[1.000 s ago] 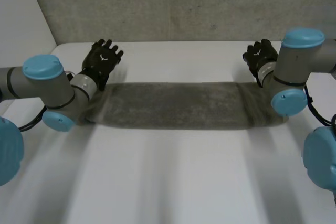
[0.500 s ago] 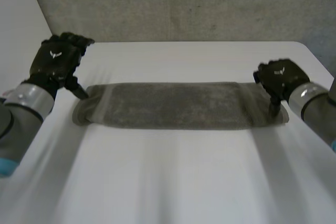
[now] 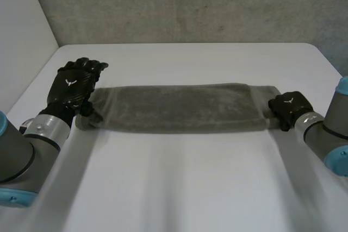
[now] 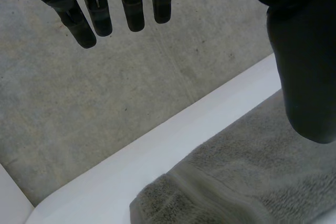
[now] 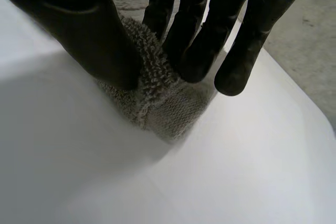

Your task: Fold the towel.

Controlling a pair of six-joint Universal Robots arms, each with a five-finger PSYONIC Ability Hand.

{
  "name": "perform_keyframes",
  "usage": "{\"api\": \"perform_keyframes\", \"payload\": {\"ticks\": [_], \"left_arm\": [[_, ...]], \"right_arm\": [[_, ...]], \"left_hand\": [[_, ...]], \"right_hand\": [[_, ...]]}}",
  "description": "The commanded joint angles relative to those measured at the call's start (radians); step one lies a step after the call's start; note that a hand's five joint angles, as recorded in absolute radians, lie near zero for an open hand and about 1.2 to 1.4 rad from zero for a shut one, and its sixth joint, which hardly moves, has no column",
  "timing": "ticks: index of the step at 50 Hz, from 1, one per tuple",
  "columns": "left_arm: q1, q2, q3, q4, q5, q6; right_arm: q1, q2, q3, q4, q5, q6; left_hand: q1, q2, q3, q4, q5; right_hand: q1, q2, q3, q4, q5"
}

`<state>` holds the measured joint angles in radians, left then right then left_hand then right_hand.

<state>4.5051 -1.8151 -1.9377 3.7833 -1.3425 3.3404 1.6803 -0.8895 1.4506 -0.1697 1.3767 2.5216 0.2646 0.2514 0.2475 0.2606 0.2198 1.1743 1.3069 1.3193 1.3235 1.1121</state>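
We observe a white worktop (image 3: 179, 188) set against a grey concrete wall (image 3: 190, 4). The towel (image 3: 179, 107), grey and laid out as one long narrow band, lies flat across the far half of the worktop and runs from one arm's side to the other. The left arm (image 3: 22, 150) reaches in at the towel's left end, and the right arm (image 3: 326, 134) reaches in at its right end. The left robot hand (image 3: 73, 88) sits at the left end of the towel. In its wrist view the fingers (image 4: 100, 9) are straight and spread apart, and the thumb (image 4: 304, 77) stands clear above the pile, so this robot hand grips nothing. The towel's woven border (image 4: 210, 192) lies below the palm. The right robot hand (image 3: 288, 107) is clamped on the towel's near right corner. In its wrist view the thumb (image 5: 100, 40) and fingers (image 5: 194, 51) press in from opposite sides, and the corner (image 5: 168, 108) bunches up between them on the worktop.
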Motion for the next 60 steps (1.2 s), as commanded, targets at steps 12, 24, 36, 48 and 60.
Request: {"api": "perform_keyframes", "payload": {"ticks": [12, 24, 36, 48, 60], "left_arm": [[0.0, 0.017, -0.012, -0.001, -0.001, -0.004], [0.003, 0.014, -0.012, -0.001, -0.001, -0.001], [0.017, 0.005, -0.011, -0.001, 0.002, 0.002], [0.016, -0.01, -0.012, -0.001, 0.002, 0.005], [-0.086, 0.011, 0.003, -0.001, 0.002, -0.006]], "right_arm": [[-0.143, -0.232, -0.103, 0.015, 0.082, -0.033], [0.463, -0.07, -0.307, 0.029, 0.073, -0.113], [0.755, 0.21, -0.464, 0.039, 0.071, -0.141], [0.69, 0.042, -0.402, 0.044, 0.122, -0.101], [0.447, -0.226, -0.079, 0.036, 0.113, 0.135]], "left_hand": [[-0.086, -0.073, -0.069, -0.082, -0.216], [-0.086, -0.073, -0.069, -0.082, -0.216], [-0.086, -0.073, -0.069, -0.082, -0.216], [-0.086, -0.073, -0.069, -0.082, -0.216], [-0.08, -0.067, -0.063, -0.076, -0.21]], "right_hand": [[0.222, 0.089, 0.077, 0.073, 0.11], [0.222, 0.089, 0.077, 0.073, 0.11], [-0.155, -0.288, -0.3, -0.304, -0.267], [-1.0, -1.132, -1.145, -1.149, -1.112], [-1.0, -1.132, -1.145, -1.149, -1.112]]}}
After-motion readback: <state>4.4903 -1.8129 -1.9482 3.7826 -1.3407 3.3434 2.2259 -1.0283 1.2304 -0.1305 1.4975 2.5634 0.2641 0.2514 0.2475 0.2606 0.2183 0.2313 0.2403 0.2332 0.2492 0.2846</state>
